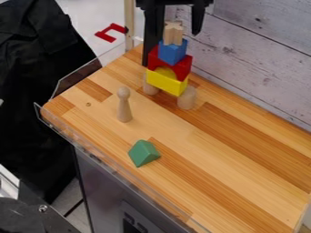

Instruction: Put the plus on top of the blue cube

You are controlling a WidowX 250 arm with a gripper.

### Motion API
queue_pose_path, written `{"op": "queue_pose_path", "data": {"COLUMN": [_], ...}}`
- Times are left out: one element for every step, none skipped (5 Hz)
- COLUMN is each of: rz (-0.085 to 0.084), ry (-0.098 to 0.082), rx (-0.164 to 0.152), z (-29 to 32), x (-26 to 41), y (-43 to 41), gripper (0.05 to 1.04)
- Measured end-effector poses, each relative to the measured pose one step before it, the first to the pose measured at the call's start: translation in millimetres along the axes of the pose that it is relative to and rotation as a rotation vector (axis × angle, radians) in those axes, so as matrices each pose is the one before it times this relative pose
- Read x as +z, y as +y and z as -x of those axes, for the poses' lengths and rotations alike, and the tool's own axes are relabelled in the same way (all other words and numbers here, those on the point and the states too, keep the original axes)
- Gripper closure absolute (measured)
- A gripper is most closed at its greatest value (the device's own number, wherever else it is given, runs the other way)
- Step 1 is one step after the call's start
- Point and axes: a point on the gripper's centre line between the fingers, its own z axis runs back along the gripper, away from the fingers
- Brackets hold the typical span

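Plainly, the gripper [174, 34] hangs, jaws spread, by the plus [173, 32] atop the blue cube [173, 52], markings [135, 225] on the grey panel [102, 186] illegible.

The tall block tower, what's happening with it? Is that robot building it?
It looks like it. The robot arm's end effector is open up at the top of the tower, and it isn't gripping anything. The wooden plus sits on top of the blue cube, just where it's meant to go. Under the cube are a red arch and yellow pieces. A wooden peg and a green block are on the table too.
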Motion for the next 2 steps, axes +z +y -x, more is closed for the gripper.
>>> {"op": "queue_pose_path", "data": {"rz": [-0.0205,-0.0503], "ry": [-0.0529,-0.0648], "rx": [-0.0156,-0.0498], "z": [10.63,13.83], "x": [21.52,20.32], "y": [-2.72,-12.03], "gripper": [0.084,0.084]}}
